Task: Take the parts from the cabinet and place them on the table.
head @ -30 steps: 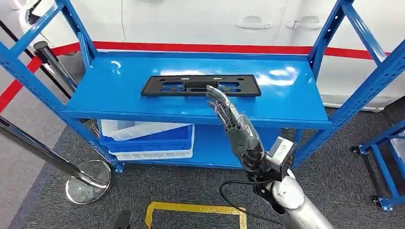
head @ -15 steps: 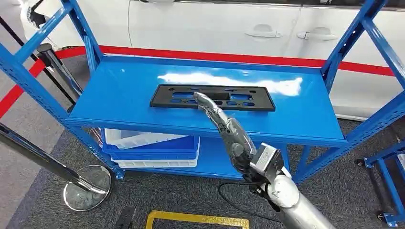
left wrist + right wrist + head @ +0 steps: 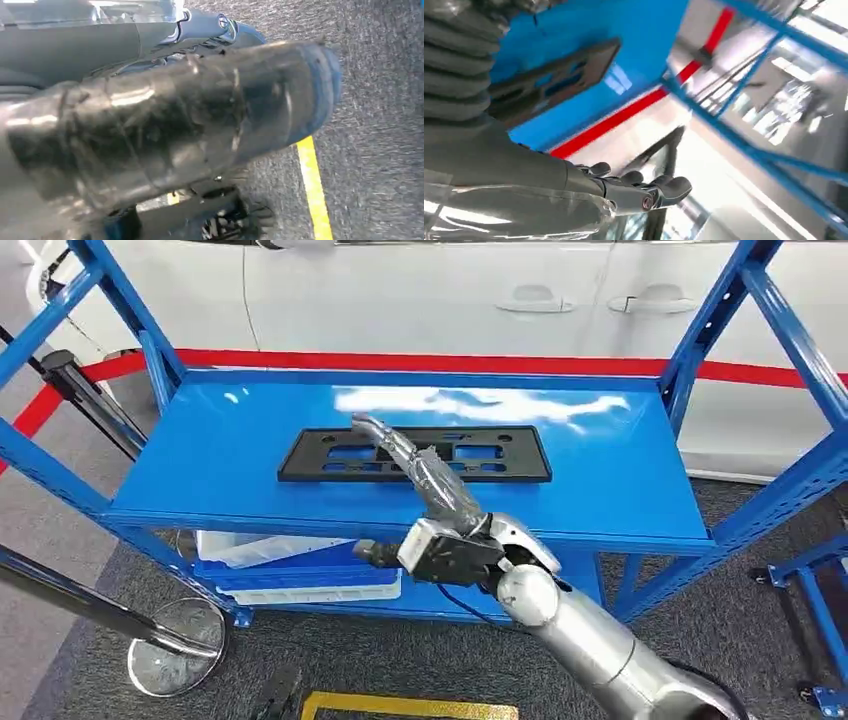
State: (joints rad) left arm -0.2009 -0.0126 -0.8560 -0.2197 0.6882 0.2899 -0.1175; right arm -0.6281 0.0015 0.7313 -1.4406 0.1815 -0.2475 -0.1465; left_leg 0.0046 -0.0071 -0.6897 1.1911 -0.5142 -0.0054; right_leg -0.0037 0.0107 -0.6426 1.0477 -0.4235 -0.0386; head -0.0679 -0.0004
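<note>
Head view: we see the black plastic part point(image 3: 415, 454), a flat long frame with cutouts, lying flat on the top shelf point(image 3: 240, 465) of the blue metal cabinet point(image 3: 760, 510), about mid-shelf. Our right hand point(image 3: 420, 472) reaches in over the shelf's front edge, fingers point(image 3: 375, 430) stretched out close together above the part, nothing grasped; whether the tips touch the part we cannot tell. Silver right arm point(image 3: 590, 640) comes in from lower right. Lower shelf holds stacked blue and white bins point(image 3: 300, 565). Behind the cabinet a white car point(image 3: 450, 300) with door handles, a red barrier belt strung in front of it. Chrome stanchion base point(image 3: 175, 645) on grey carpet at left, yellow floor tape point(image 3: 410, 706) near bottom edge. Right wrist view: same hand point(image 3: 634, 192), fingers extended, part point(image 3: 554, 80) on the blue shelf beside it. Left wrist view: left hand point(image 3: 165, 130) blurred and close, over carpet and a yellow line point(image 3: 315, 190); finger state we cannot tell.
</note>
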